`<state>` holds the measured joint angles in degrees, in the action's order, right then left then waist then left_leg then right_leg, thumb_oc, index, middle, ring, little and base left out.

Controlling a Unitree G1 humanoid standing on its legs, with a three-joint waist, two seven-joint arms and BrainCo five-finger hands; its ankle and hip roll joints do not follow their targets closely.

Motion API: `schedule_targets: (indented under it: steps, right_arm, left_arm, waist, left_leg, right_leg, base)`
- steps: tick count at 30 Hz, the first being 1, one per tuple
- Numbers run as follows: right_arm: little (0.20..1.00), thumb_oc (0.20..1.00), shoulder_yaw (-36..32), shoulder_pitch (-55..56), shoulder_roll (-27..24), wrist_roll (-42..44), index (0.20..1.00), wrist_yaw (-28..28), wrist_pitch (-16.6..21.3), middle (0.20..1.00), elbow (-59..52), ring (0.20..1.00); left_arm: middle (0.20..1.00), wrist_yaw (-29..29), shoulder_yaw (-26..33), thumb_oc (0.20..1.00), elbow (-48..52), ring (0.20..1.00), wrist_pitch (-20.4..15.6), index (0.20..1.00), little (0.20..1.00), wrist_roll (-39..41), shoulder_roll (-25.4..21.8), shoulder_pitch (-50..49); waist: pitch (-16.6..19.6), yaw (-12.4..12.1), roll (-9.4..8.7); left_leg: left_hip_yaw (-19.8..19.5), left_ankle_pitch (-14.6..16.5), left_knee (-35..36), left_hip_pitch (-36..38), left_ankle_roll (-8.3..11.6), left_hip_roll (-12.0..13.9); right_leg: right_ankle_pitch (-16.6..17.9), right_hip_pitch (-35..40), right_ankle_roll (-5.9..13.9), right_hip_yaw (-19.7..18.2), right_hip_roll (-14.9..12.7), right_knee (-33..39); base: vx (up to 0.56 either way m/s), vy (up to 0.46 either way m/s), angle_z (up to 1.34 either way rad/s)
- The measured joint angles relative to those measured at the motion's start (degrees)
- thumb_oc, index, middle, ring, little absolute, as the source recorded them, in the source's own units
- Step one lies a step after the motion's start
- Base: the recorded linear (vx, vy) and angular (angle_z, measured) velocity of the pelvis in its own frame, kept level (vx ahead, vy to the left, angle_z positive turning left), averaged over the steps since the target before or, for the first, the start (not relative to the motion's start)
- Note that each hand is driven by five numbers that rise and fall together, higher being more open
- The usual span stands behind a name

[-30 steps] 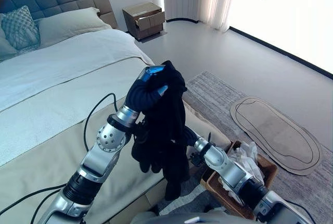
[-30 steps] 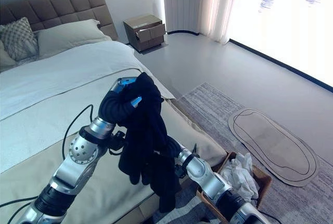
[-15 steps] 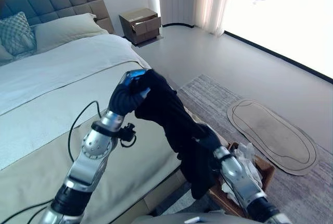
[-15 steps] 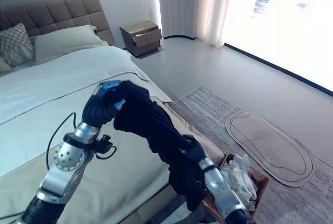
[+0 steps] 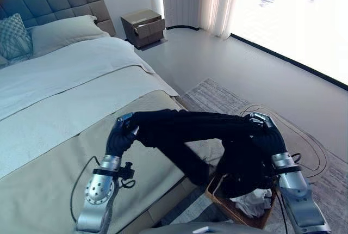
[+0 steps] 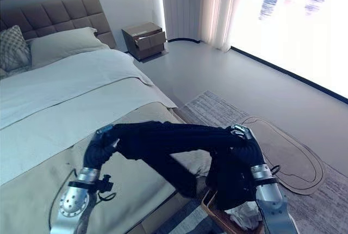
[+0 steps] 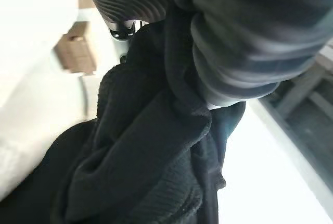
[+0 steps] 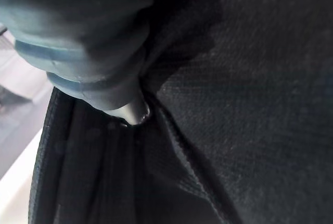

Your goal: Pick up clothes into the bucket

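We see the left robot hand (image 5: 120,136) and the right robot hand (image 5: 265,131) each clenched on one end of a black garment (image 5: 198,130), stretched between them in the air. Its loose folds hang over the basket (image 5: 217,197) beside the bed (image 5: 65,98), where white clothes (image 5: 254,201) lie.

Around the wide bed (image 5: 65,109) with its grey tufted headboard we count two pillows (image 5: 60,31), one wooden nightstand (image 5: 142,26), one oval beige mat (image 6: 288,152), one brown wicker basket (image 5: 255,220) and one black knitted garment (image 5: 201,128).
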<state>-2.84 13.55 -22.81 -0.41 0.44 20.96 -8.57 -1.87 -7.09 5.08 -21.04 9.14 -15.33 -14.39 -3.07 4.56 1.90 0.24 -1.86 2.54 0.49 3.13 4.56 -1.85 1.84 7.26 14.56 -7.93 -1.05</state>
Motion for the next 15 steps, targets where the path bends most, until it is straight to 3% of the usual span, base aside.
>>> schedule_targets:
  steps: [1, 2, 4, 8, 15]
  right_arm:
    - [0.2, 0.2, -0.33, -0.03, -0.2, 0.01, 0.2, -0.1, 0.02, 0.2, 0.03, 0.2]
    - [0.2, 0.2, -1.89, -0.09, -0.61, 0.16, 0.2, -1.28, -0.03, 0.2, 0.75, 0.2]
    - [0.2, 0.2, -6.87, -0.68, -1.36, 0.61, 0.2, -4.66, -0.81, 0.2, 2.0, 0.2]
    - [0.2, 0.2, -8.19, -3.34, -3.15, 2.15, 0.2, -8.97, -1.03, 0.2, 7.17, 0.2]
    - [0.2, 0.2, -18.57, -6.66, -5.46, 6.83, 0.2, -16.6, -1.17, 0.2, 8.05, 0.2]
  left_arm:
    - [0.608, -0.19, -0.79, 0.608, -1.9, 0.608, -0.02, 0.608, 0.608, 0.01, 0.42, 0.02]
    - [1.0, -0.51, -2.48, 1.0, -6.46, 1.0, 0.29, 1.0, 1.0, 0.07, 1.01, 0.98]
    - [1.0, -1.3, -3.3, 1.0, -13.18, 1.0, 0.79, 1.0, 1.0, 0.35, 0.45, 1.29]
    - [1.0, -2.83, -8.99, 1.0, -23.29, 1.0, 1.65, 1.0, 1.0, 0.23, 0.41, 3.66]
    - [1.0, -2.44, -9.69, 1.0, -41.43, 1.0, 4.08, 1.0, 1.0, -3.34, -0.85, 4.43]
  waist:
    - [0.0, 0.04, -0.03]
    - [0.02, 0.08, 0.01]
    - [0.04, 0.73, 0.02]
    - [0.02, 1.78, -0.19]
    - [0.16, 3.02, 0.08]
  left_leg:
    - [0.13, -0.03, -0.05, 0.0, 0.0, 0.03]
    - [0.48, -0.12, -0.01, 0.0, 0.11, 0.07]
    - [0.88, -0.22, 0.01, 0.0, 0.26, 0.1]
    - [1.35, -0.24, 0.09, 0.35, 0.25, 0.22]
    - [2.66, -0.25, 1.36, 1.86, 0.27, 0.43]
  right_leg:
    - [0.15, 0.0, -0.13, -0.09, 0.04, 0.13]
    - [0.24, 0.04, -0.05, -0.19, 0.08, 0.41]
    - [0.66, 0.11, -0.15, -0.53, 0.43, 1.09]
    - [1.66, 0.83, -0.25, -1.3, 0.8, 3.0]
    - [2.3, 1.95, -0.13, -2.12, 1.06, 5.04]
  base:
    - [-0.04, 0.002, -0.06]
    - [-0.02, 0.006, -0.08]
    - [-0.02, 0.009, -0.11]
    - [-0.01, -0.004, -0.11]
    - [-0.02, -0.008, -0.09]
